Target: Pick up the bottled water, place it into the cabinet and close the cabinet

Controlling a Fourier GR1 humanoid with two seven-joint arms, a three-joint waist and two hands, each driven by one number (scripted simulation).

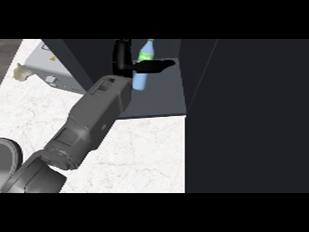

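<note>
The bottled water (141,80) is a pale blue bottle with a green label and cap. It stands upright inside the open dark cabinet (163,102) at the top centre. My left hand (131,67) reaches into the cabinet from the lower left. Its fingers (121,50) point straight up just left of the bottle. The thumb (158,65) sticks out to the right across the bottle's front. The hand looks open, against the bottle rather than curled round it. The forearm hides the bottle's lower left side. My right hand is not visible.
The cabinet's dark open door (263,118) fills the right side of the view. A light grey appliance (53,68) and a small cream object (23,72) sit at the upper left. White marble counter (140,154) lies in front of the cabinet.
</note>
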